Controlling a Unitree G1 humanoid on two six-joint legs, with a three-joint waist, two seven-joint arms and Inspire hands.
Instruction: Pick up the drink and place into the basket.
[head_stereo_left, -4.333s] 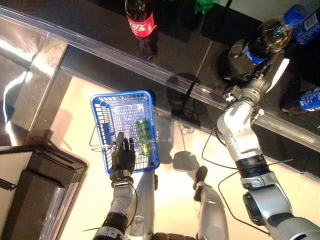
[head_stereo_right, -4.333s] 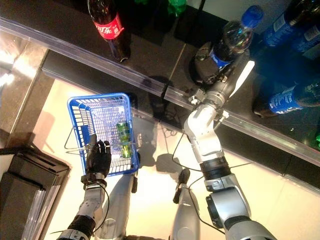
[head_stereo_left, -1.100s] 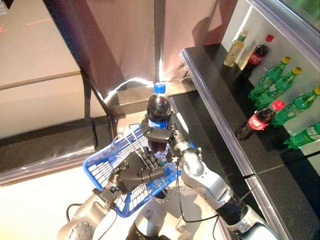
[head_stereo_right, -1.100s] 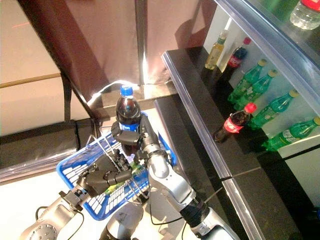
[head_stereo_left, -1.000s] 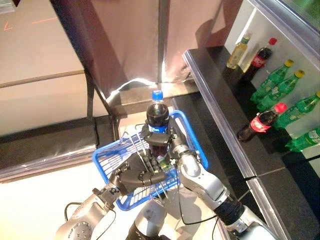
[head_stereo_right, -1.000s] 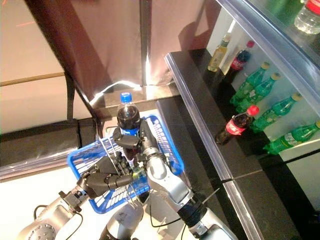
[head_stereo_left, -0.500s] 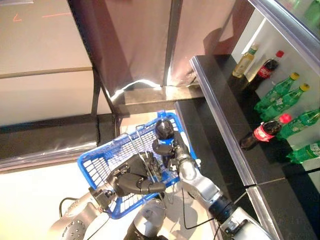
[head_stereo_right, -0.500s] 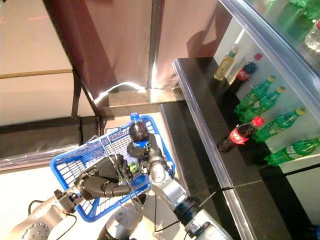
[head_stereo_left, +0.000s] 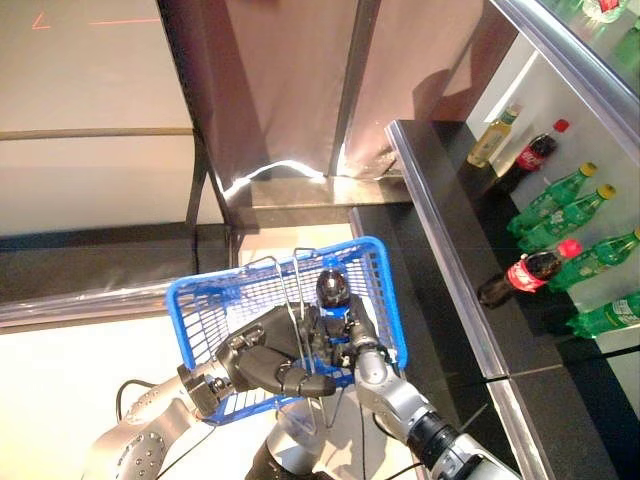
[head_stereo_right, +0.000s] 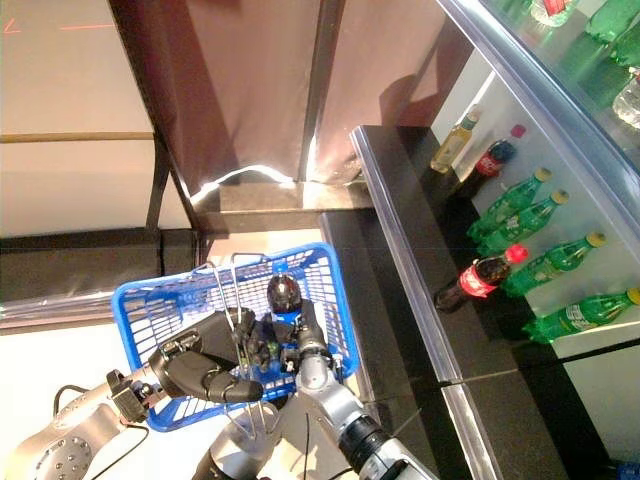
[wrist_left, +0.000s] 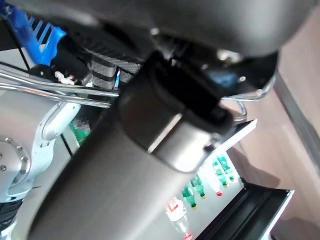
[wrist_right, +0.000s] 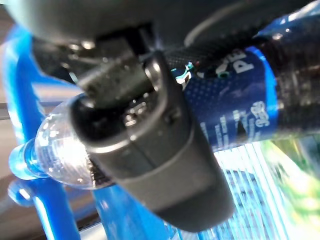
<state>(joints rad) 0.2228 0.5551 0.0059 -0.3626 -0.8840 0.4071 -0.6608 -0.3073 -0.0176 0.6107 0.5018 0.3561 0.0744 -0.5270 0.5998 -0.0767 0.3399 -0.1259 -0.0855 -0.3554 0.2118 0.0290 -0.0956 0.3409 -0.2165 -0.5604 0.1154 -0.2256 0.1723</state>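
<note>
2 robot hands clenched, right robot hand (wrist_right: 150, 150) round cola bottle (head_stereo_left: 331, 288) inside blue basket (head_stereo_left: 385, 300), left robot hand (head_stereo_left: 265, 362) on its wire handles (head_stereo_left: 295, 290), pale floor (head_stereo_left: 60, 380), dark counter (head_stereo_left: 450, 250)

black counter (head_stereo_left: 450, 220), green bottles (head_stereo_left: 560, 195) on a black shelf, red-capped cola bottle (head_stereo_left: 528, 270), yellow bottle (head_stereo_left: 483, 143)

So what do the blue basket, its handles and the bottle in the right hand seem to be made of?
The basket looks like glossy moulded plastic with a lattice of slots. Its handles look like bare metal wire, thin and shiny. The bottle looks like clear plastic: its neck lets light through, and it holds a dark drink.
</note>
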